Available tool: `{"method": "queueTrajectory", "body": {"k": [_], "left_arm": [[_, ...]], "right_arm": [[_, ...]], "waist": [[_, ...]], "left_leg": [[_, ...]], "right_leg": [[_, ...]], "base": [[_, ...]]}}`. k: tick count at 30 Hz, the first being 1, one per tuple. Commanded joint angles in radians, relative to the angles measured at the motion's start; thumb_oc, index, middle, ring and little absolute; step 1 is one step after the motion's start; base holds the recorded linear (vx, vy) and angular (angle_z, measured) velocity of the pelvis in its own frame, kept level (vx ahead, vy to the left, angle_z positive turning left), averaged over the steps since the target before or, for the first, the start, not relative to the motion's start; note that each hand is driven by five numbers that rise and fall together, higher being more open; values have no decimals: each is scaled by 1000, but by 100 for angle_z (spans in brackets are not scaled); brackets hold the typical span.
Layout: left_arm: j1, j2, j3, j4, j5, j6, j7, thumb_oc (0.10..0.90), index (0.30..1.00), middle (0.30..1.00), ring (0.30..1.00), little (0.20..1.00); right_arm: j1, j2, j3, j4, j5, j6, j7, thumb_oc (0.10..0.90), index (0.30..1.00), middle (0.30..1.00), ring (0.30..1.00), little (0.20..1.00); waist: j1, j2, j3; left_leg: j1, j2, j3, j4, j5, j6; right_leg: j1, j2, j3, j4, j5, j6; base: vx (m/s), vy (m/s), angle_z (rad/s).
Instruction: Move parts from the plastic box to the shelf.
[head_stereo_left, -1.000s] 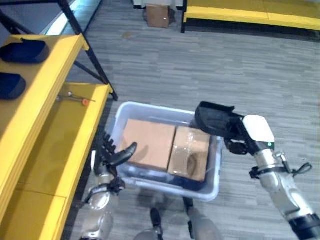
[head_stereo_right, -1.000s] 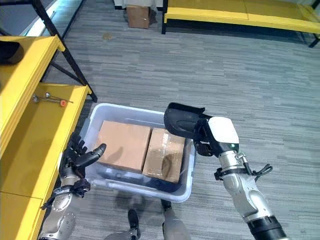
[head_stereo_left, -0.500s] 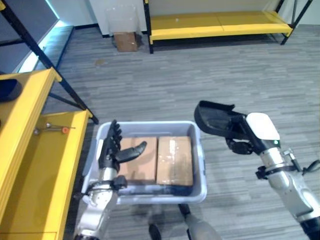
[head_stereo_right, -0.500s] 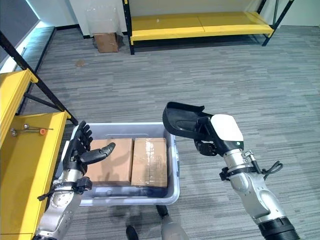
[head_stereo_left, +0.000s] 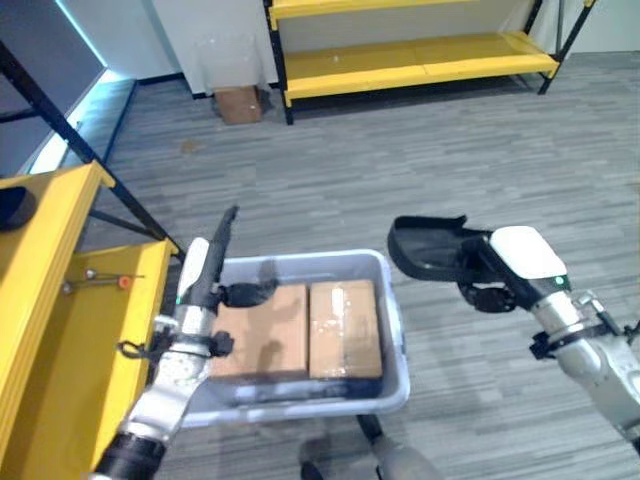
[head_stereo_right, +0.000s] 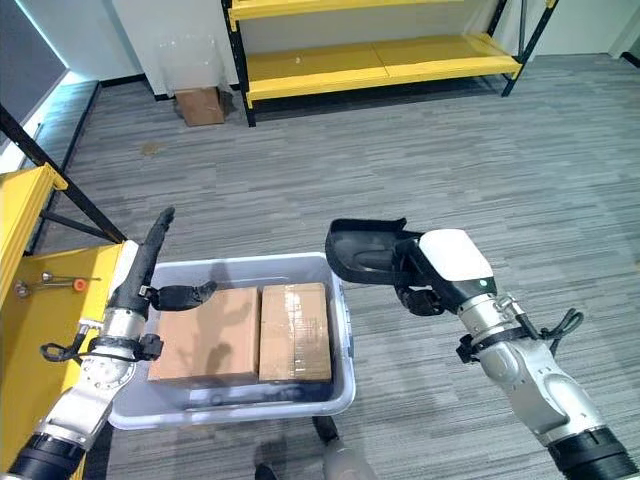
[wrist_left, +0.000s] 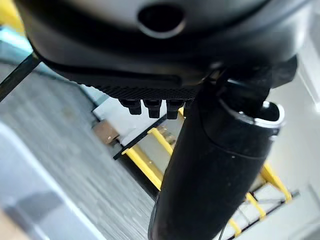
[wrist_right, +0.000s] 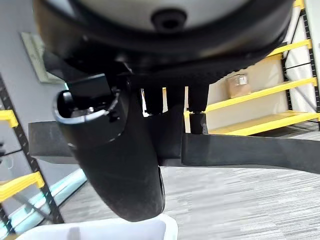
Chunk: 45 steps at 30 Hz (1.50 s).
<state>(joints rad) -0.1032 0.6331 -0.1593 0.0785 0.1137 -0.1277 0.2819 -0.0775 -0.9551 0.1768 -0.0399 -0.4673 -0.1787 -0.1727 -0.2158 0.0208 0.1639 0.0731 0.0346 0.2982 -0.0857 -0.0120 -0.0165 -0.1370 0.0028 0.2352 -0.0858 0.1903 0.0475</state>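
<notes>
We read the black part (head_stereo_right: 362, 252), a dark scoop-shaped tray, as the piece in transit: it juts out ahead of our right hand (head_stereo_right: 425, 282), whose fingers are curled round its near end, and it hangs in the air just past the rim of the plastic box (head_stereo_right: 345, 340), above the grey floor (head_stereo_right: 480, 160). In the right wrist view the same part runs as a dark bar across the far side of the fingers. Our left hand (head_stereo_left: 208, 262) is raised over the box's opposite side, fingers straight and pressed together pointing up, thumb spread out sideways above the two cardboard boxes (head_stereo_left: 300, 330) that lie side by side inside; it holds nothing. Beyond that hand's outer side stands the yellow shelf (head_stereo_left: 70, 330), with a small tool (head_stereo_left: 105, 281) lying on it. So we judge the step in hand to be the carry, lift done and placing not yet done. The next move likely calls for turning toward the shelf and swinging the right arm across, keeping the part level and clear of the box rim and the left hand.
</notes>
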Motion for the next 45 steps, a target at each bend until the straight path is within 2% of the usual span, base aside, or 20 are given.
{"method": "queueTrajectory", "body": {"k": [1, 3, 14, 18, 32, 45], "left_arm": [[-112, 109, -61, -1, 187, -77, 126, 900, 1000, 1000, 1000, 1000], [-153, 147, -109, -19, 319, -75, 163, 900, 1000, 1000, 1000, 1000], [-228, 157, -198, -39, 459, -74, 193, 900, 1000, 1000, 1000, 1000], [-234, 128, -206, -54, 497, -65, 214, 900, 1000, 1000, 1000, 1000], [-209, 74, -209, -123, 479, -80, 205, 900, 1000, 1000, 1000, 1000], [-168, 123, -197, -168, 470, -104, 192, 900, 1000, 1000, 1000, 1000]], "right_arm": [[-125, -44, -10, -20, 60, -85, -66, 400, 300, 300, 300, 300], [-116, -61, 9, -24, 57, -106, -69, 400, 300, 300, 300, 300], [-157, -83, 65, -39, 42, -129, -76, 400, 300, 300, 300, 300], [-192, -79, 97, -46, 32, -132, -78, 400, 300, 300, 300, 300], [-243, -65, 145, -49, 18, -124, -80, 400, 300, 300, 300, 300], [-258, -93, 159, -20, 5, -122, -85, 400, 300, 300, 300, 300]], "waist": [[11, -10, -141], [10, -13, -145], [13, -23, -144], [23, -29, -142], [41, -34, -134], [54, -38, -136]], "left_leg": [[-9, 40, -37, -2, -22, -22], [-12, 41, -37, -2, -18, -25], [-17, 39, -52, -2, -19, -26], [-19, 38, -63, -2, -21, -25], [-31, 33, -91, -2, -19, -23], [-31, 31, -100, -2, -20, -24]], "right_leg": [[37, -6, 0, 117, -201, 78], [35, -8, -6, 113, -195, 79], [41, -18, -25, 107, -198, 80], [47, -23, -38, 104, -202, 78], [56, -36, -71, 99, -208, 74], [63, -42, -83, 94, -208, 77]], "base": [[17, 16, 3], [0, 0, 0], [2, 2, 2], [4, -1, 4], [2, -1, 7], [1, 0, 1]]}}
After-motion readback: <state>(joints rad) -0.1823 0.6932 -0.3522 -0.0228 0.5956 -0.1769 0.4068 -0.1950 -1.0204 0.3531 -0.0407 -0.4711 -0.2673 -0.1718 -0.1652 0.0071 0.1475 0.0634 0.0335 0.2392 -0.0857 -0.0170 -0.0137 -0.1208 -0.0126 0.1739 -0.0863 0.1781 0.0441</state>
